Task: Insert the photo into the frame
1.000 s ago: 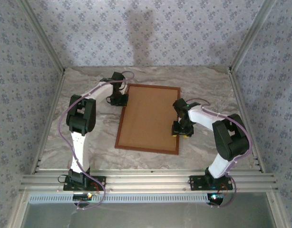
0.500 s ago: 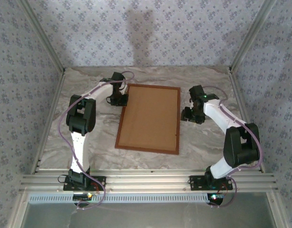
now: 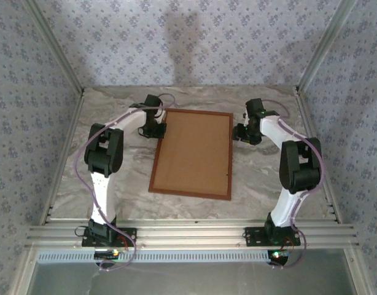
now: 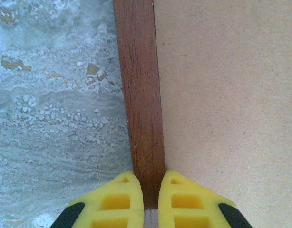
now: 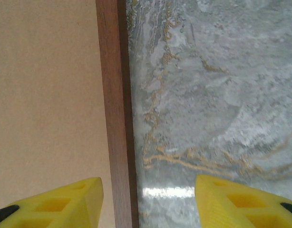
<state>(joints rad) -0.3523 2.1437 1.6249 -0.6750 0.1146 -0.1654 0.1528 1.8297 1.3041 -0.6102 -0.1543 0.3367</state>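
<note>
- We see the frame (image 4: 140, 95) lying flat on the marbled table (image 3: 250, 184), between the two arms and roughly in the middle of the surface.
- Its plain brown backing board (image 3: 191, 152) faces up and fills the space inside the narrow reddish-brown moulding.
- In the top view, the frame sits slightly askew, with its near edge shifted a little to the left.
- The left gripper (image 4: 147, 185) is at the frame's left side, close to the far corner.
- Its yellow fingers (image 4: 117, 199) are pressed in from both sides, pinching the left moulding between them.
- The right gripper (image 5: 148, 185) hangs over the frame's right side, also near the far corner.
- Its jaws are partly open and hold nothing.
- In the right wrist view, one of its fingers (image 5: 65, 204) is above the backing board and the other is above bare table, with the right moulding running between them.
- Neither of these fingers touches the surface below it.
</note>
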